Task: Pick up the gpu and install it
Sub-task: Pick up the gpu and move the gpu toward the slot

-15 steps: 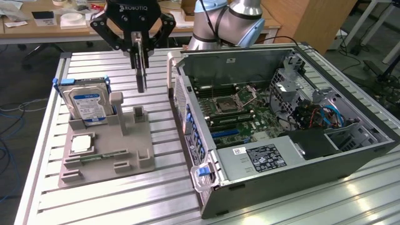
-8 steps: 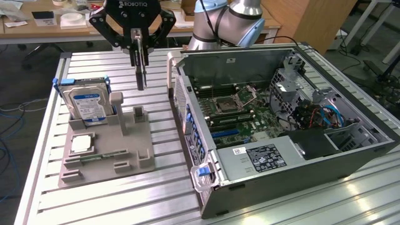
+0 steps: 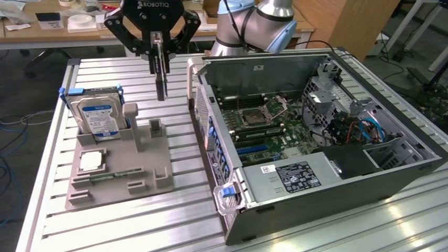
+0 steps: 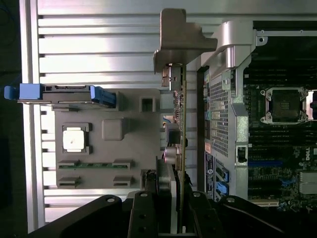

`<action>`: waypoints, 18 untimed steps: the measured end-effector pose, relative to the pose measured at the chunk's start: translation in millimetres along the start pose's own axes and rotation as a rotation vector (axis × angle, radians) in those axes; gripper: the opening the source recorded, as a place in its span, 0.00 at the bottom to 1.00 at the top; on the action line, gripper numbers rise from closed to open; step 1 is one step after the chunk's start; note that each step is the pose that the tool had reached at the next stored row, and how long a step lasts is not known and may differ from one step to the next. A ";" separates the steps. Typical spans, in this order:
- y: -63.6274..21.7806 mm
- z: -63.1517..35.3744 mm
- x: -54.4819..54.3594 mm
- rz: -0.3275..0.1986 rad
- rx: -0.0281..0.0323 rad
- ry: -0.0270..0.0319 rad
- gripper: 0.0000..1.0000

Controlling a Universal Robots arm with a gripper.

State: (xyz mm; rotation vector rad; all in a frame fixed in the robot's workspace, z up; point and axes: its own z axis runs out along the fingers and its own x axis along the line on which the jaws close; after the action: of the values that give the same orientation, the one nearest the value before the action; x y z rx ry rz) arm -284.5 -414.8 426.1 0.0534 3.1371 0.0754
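Dark gpu (image 3: 161, 81) hangs pinched in my gripper (image 3: 159, 52), jaws partway closed on it, grey parts holder (image 3: 140, 163) below my hand, case (image 3: 315, 205) alongside.

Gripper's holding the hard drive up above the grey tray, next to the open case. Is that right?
Not quite: the gripper is shut on the gpu, the thin dark card hanging upright from it, not the hard drive, which stands in the grey tray. The exterior view shows this. The rest holds: the card is up above the tray, next to the open case.
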 end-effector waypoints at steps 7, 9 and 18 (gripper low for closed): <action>0.4 0.1 -11.0 0.000 0.0000 0.0000 0.28; 0.5 0.1 -13.8 0.000 0.0000 0.0000 0.28; 0.9 0.1 -25.8 0.000 -0.0001 -0.0001 0.28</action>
State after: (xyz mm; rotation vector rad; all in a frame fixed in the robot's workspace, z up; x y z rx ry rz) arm -258.7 -414.7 426.1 0.0536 3.1371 0.0755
